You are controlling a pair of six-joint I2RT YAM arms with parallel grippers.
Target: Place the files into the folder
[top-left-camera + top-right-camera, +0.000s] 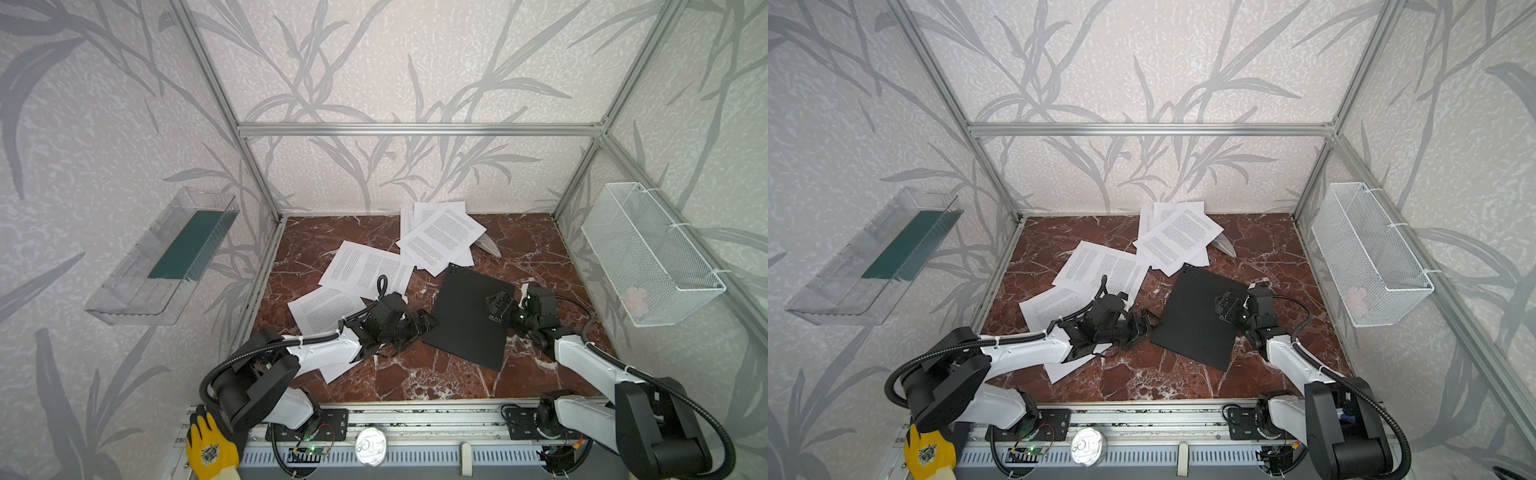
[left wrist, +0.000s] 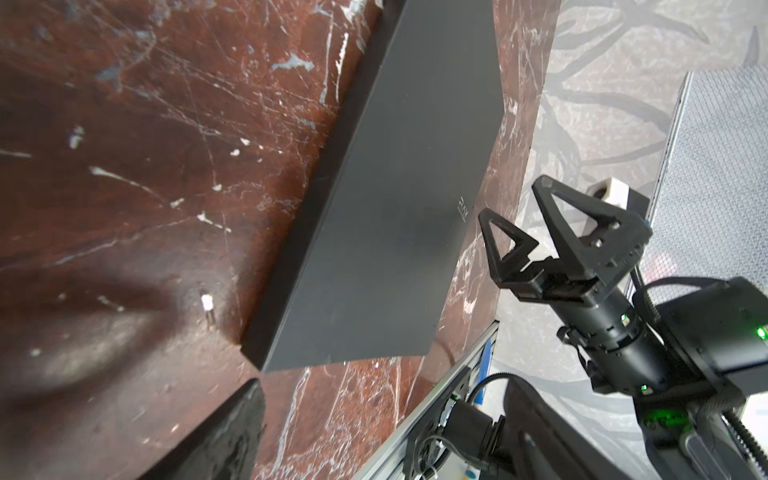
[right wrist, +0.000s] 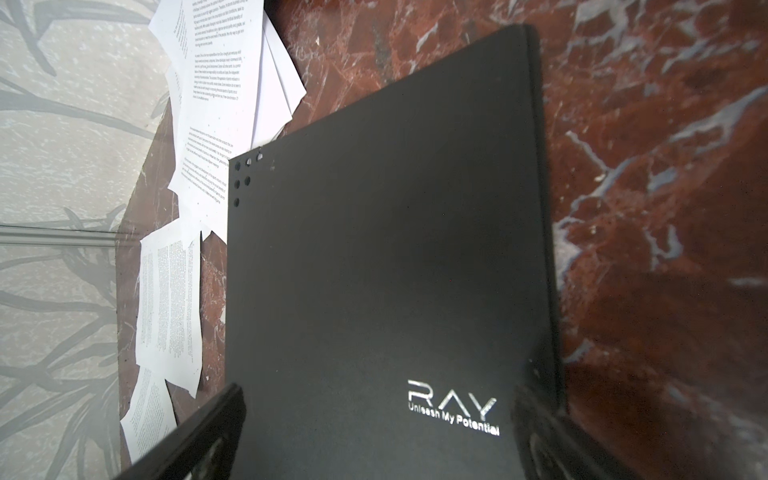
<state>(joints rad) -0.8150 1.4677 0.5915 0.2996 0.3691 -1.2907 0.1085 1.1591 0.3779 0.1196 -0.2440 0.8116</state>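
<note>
**Folder closed on the table, both grippers empty**

I see the folder (image 1: 469, 320) lying closed on the marble table (image 1: 415, 374), at 3 o'clock from centre. The files (image 1: 440, 241) sprawl loose from 12 round to 8 o'clock. My right gripper (image 1: 498, 303) hangs over the RAY lettering (image 3: 453, 405), jaws spread, holding nothing. My left gripper (image 1: 426, 322) sits at the folder's 9 o'clock edge, fingers apart, empty.

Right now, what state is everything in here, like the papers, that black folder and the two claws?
folder: closed, lying on the table.
files: loose, scattered on the table outside the folder.
left gripper: open, empty, beside the folder's edge.
right gripper: open, empty, over the folder's lettered corner.
clear tray: wall-mounted, holding a green pad.
wire basket: wall-mounted.
</note>
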